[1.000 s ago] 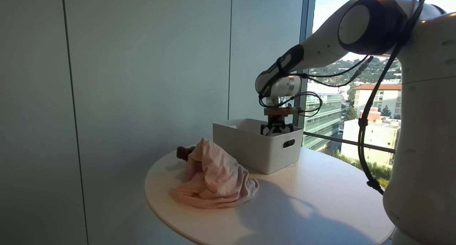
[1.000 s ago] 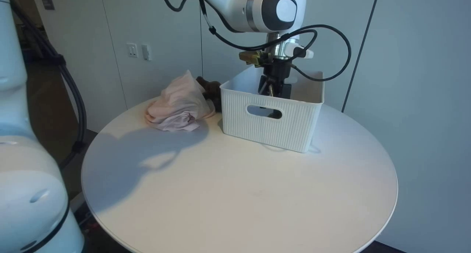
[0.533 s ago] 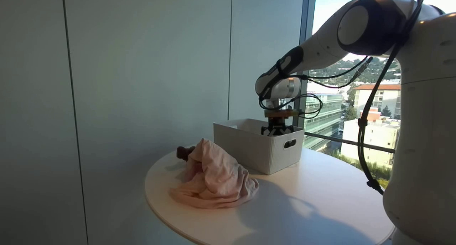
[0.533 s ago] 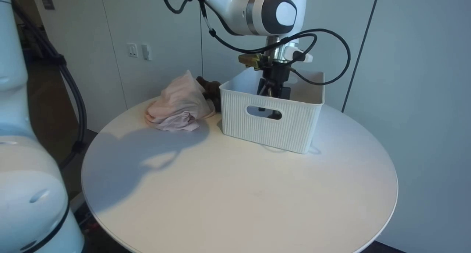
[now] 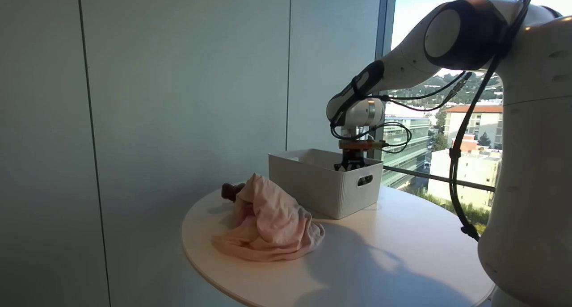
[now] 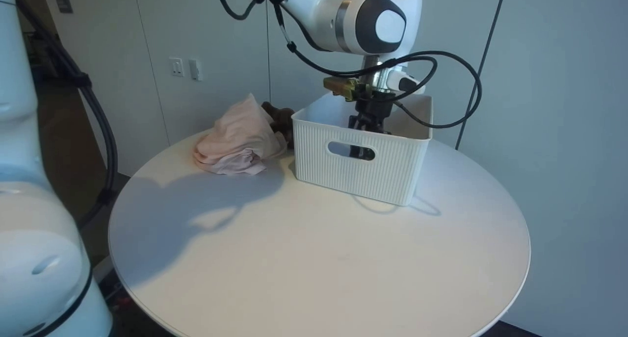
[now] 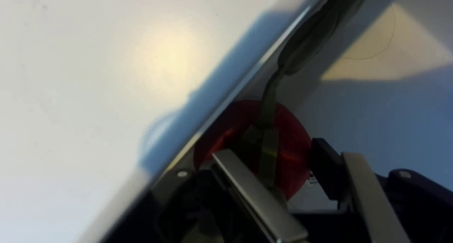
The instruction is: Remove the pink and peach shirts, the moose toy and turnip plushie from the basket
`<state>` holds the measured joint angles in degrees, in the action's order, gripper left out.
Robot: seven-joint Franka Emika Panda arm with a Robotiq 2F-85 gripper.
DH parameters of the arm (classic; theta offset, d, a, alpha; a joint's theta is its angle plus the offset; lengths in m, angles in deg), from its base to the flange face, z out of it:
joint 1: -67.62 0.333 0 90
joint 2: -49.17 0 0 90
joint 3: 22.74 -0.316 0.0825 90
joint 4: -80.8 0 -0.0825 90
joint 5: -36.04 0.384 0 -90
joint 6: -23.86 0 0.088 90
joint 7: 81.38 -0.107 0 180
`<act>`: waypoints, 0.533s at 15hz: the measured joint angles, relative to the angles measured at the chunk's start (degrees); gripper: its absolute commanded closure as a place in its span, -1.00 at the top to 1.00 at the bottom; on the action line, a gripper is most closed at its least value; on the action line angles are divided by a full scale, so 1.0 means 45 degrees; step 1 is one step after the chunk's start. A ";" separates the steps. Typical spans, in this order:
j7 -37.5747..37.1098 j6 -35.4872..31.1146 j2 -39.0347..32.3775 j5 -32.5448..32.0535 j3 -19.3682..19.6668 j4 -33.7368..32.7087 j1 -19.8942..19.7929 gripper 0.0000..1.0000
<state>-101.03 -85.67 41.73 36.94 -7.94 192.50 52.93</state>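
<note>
The turnip plushie, dark red with green leaves (image 7: pixel 292 137), lies in the white basket (image 6: pixel 358 175) against a wall in the wrist view. My gripper (image 7: pixel 265 152) reaches down into the basket at the handle end nearest the window. Its fingers stand wide apart around the turnip; the right finger (image 7: pixel 325 168) is at the turnip's edge and the left finger (image 7: pixel 258 193) overlaps it. The fingertips are hidden in the exterior views, apart from dark parts through the handle. The pink and peach shirts (image 5: pixel 272 222) lie crumpled on the table beside the basket. The brown moose toy (image 6: pixel 282 123) lies behind them, partly covered.
The basket's thin rim (image 7: pixel 264 59) runs close along the gripper's left side in the wrist view. The round white table (image 6: pixel 319 258) carries everything. A wall (image 5: pixel 187 83) stands behind, and a window frame (image 5: pixel 385 25) rises beyond the basket.
My gripper has moved lower into the basket, shifted slightly to the right in both exterior views and turned a little. The shirts and moose toy have not moved; the basket has shifted very slightly.
</note>
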 measured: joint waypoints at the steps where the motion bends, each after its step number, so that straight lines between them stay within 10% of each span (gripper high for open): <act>1: 0.0209 -0.0002 0.0022 0.0102 0.0064 0.0011 -0.0082 -0.60; 8: 0.0897 -0.0289 0.0821 0.0188 0.0202 0.0649 -0.0273 -0.79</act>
<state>-96.99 -86.97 45.43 37.78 -7.03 195.42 51.70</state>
